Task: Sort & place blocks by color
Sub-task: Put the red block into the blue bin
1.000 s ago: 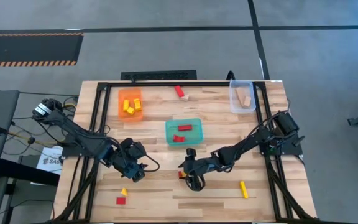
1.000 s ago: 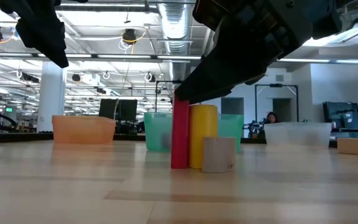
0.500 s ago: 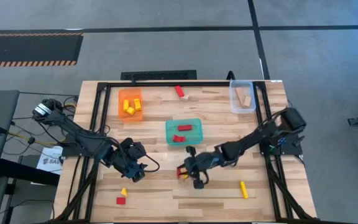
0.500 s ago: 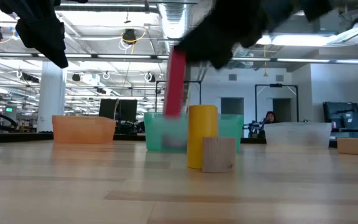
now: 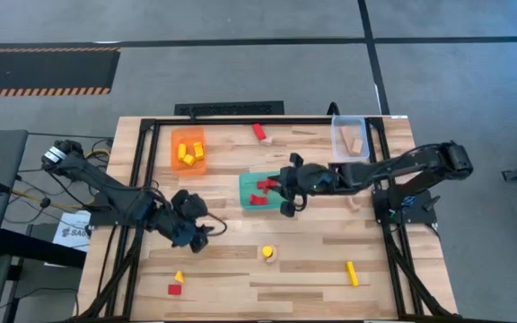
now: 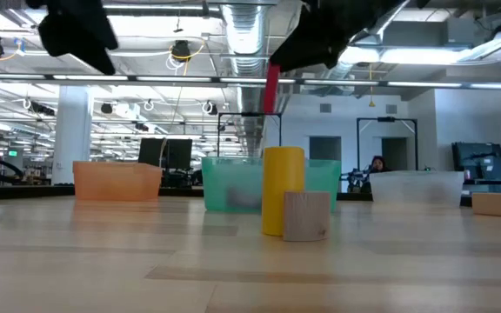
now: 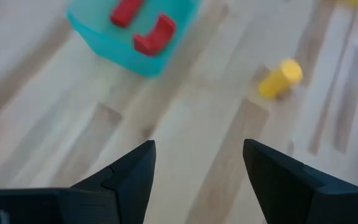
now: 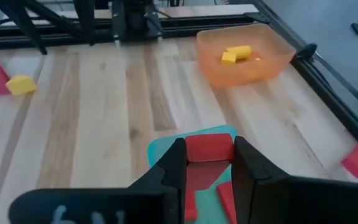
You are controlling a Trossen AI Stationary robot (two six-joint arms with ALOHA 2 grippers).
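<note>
Right wrist view shows the right hand [image 8: 209,163] pinching a red bar block [image 8: 209,149] between its two dark fingers, directly over the teal tray [image 8: 160,149]. From the low view the red bar block [image 6: 271,87] hangs upright, long axis vertical, clear above the tray's rim. In the high view the right hand [image 5: 287,193] sits at the tray's 3 o'clock edge, with other red blocks [image 5: 260,185] lying inside the teal tray [image 5: 244,184]. At the tray's 6 o'clock, open counter [image 5: 312,251] separates it from a yellow cylinder [image 5: 267,252] standing upright, touching a pale wood block [image 6: 306,216] in the low view. A yellow bar [image 5: 352,274] lies at 5 o'clock near the counter's front edge. The orange tray [image 5: 176,144] with yellow blocks [image 5: 187,154] is at 10 o'clock, the clear tray [image 5: 339,148] at 2 o'clock, and a red block [image 5: 259,131] at 12 o'clock near the far edge. The left hand [image 5: 191,235] hovers at 8 o'clock from the teal tray, its fingers [image 7: 129,171] spread with nothing between them; a yellow wedge [image 5: 179,276] and a red cube [image 5: 174,289] lie beyond it near the front edge.
</note>
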